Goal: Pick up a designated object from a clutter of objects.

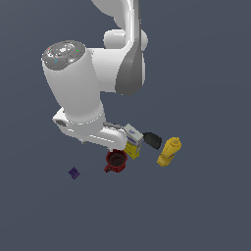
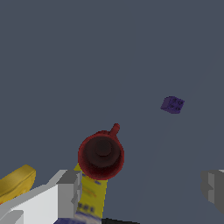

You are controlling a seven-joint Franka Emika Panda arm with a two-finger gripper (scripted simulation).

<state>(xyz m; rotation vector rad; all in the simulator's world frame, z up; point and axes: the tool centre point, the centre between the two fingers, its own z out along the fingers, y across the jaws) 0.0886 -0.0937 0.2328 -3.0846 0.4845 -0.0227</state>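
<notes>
The designated object, a tiny dark purple cube [image 1: 74, 172] [image 2: 172, 104], lies alone on the floor, apart from the clutter, toward the exterior view's left. The clutter is a red mug [image 1: 116, 161] [image 2: 101, 155], a yellow-and-white carton box [image 1: 133, 142] [image 2: 92, 194], a black spatula [image 1: 152, 140] and a yellow mustard bottle [image 1: 169, 151] [image 2: 16, 181]. My gripper [image 2: 142, 190] hangs above the floor near the mug and carton. It is open, with nothing between its fingers [image 2: 70, 192], and it stands well away from the cube. In the exterior view the arm's body hides the fingertips.
The white arm [image 1: 78, 93] fills the upper middle of the exterior view and overhangs the mug and carton. Plain dark grey floor [image 1: 196, 211] surrounds the objects on all sides.
</notes>
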